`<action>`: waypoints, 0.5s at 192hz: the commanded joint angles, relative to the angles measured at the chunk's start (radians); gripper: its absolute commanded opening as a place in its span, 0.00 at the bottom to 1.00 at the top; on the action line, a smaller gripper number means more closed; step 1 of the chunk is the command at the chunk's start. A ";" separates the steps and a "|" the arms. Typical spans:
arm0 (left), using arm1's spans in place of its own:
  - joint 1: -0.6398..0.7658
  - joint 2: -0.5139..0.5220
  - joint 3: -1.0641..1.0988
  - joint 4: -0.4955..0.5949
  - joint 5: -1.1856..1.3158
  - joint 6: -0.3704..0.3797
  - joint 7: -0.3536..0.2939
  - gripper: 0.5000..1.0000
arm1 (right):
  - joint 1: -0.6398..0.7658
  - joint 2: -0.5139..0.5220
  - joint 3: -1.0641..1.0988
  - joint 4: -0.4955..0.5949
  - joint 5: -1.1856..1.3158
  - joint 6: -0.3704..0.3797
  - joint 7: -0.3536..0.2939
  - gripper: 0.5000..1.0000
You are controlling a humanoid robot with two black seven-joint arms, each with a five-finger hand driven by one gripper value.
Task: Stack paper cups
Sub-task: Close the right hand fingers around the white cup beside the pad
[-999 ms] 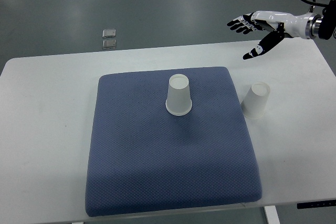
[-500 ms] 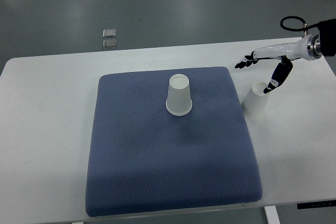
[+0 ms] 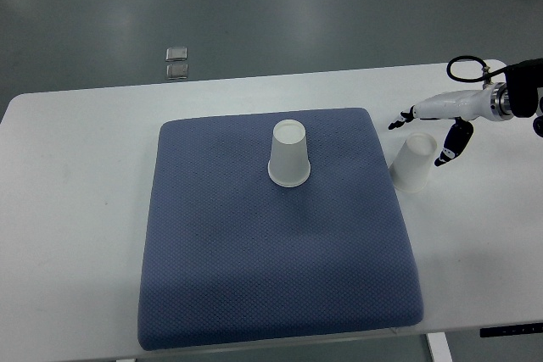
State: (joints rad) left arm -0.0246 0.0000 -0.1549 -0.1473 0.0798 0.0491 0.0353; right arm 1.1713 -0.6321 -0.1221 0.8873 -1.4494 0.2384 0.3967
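Top view, looking down on the white surface: the right robot hand, white with black fingertips, has dropped from high above the far edge to the level of the white paper cup standing upside down just off the right edge of the dark blue square mat. Its fingers are spread wide and hold nothing; the long fingers reach past the cup's far side while the thumb hangs at its right flank, close to the wall, though contact cannot be made out. That bracketing suggests a grasp is about to begin, the first real step of the stacking job.

A second white paper cup, also inverted, waits near the middle of the mat's far half, well apart from the first. Nothing lies between the two cups except the raised mat edge, which the carried cup would likely need to clear. Two small square fittings sit on the grey floor beyond the surface, out of play. No left arm shows.
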 commanded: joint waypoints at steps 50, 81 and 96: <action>0.000 0.000 0.000 0.000 0.000 0.000 0.000 1.00 | -0.070 0.077 -0.008 -0.103 -0.057 -0.102 0.002 0.81; 0.000 0.000 0.000 0.000 0.000 0.000 0.000 1.00 | -0.074 0.078 -0.010 -0.111 -0.057 -0.114 0.007 0.79; 0.000 0.000 0.000 0.000 0.000 0.000 0.000 1.00 | -0.076 0.080 -0.010 -0.110 -0.057 -0.113 0.008 0.77</action>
State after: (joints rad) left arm -0.0245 0.0000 -0.1549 -0.1473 0.0796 0.0491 0.0353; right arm 1.0971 -0.5539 -0.1317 0.7768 -1.5063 0.1261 0.4024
